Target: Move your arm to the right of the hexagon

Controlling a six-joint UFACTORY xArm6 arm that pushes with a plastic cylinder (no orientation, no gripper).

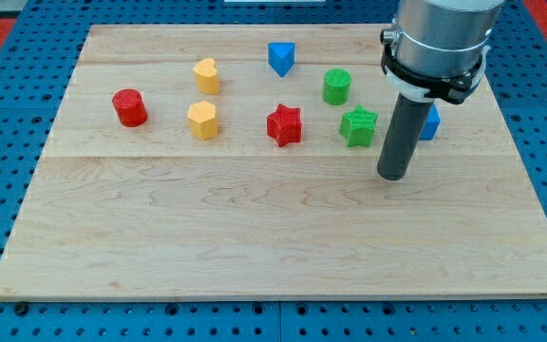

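Camera view: the yellow hexagon (202, 120) sits left of centre on the desk (254, 237), with a yellow heart (207, 75) above it, a red cylinder (129, 107) to its left and a red star (284, 124) to its right. My tip (393, 176) stands well to the right, just below-right of the green star (358, 126). No claw is fitted, only a rod. The hexagon looks light, stiff, and likely to slide on smooth wood; no hold needed. The gap before the red star is fairly wide.
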